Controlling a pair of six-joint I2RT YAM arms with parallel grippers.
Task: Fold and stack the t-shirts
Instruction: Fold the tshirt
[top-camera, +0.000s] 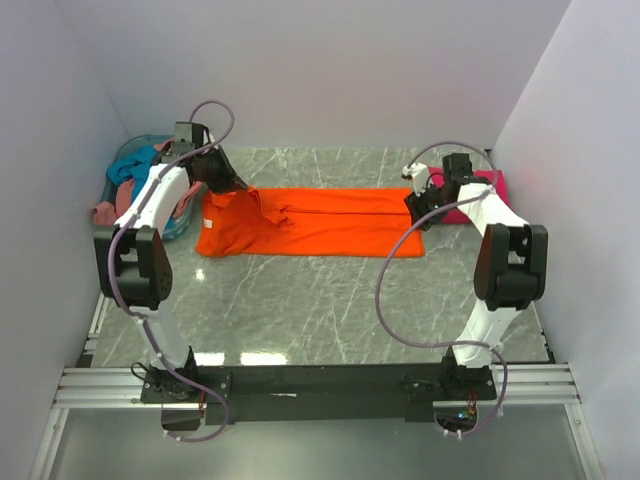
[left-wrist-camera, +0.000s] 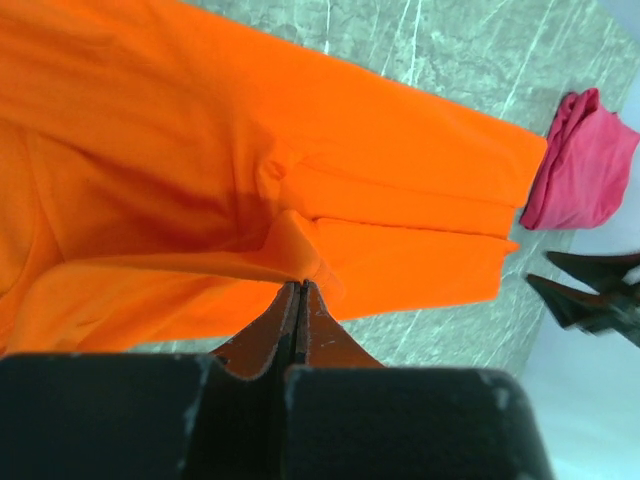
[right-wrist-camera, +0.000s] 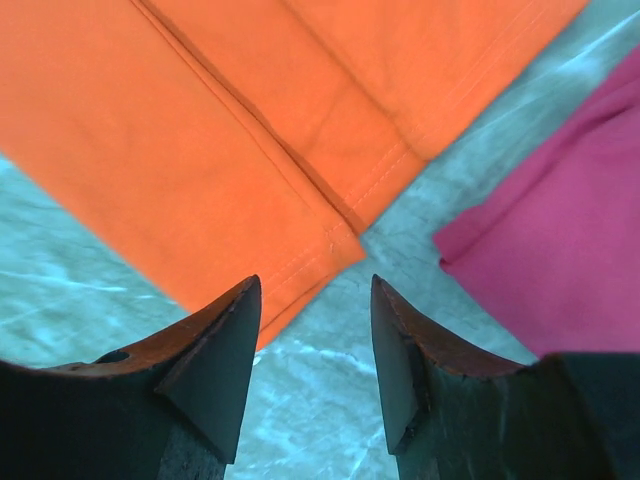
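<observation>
The bright orange t-shirt (top-camera: 310, 222) lies lengthwise across the far middle of the table, folded long. My left gripper (top-camera: 232, 184) is shut on a fold of the orange t-shirt (left-wrist-camera: 200, 150) at its left end and lifts it slightly. My right gripper (top-camera: 418, 216) is open and empty, just above the shirt's right hem corner (right-wrist-camera: 300, 130). The folded magenta-pink t-shirt (top-camera: 472, 198) lies at the far right, partly behind my right arm; it also shows in the right wrist view (right-wrist-camera: 560, 240) and the left wrist view (left-wrist-camera: 585, 160).
A pale blue round basket (top-camera: 130, 165) at the far left holds a teal-blue shirt (top-camera: 140, 160) and a salmon-pink shirt (top-camera: 105, 210). White walls close the table on three sides. Grey marble tabletop (top-camera: 320, 310) lies nearer the arm bases.
</observation>
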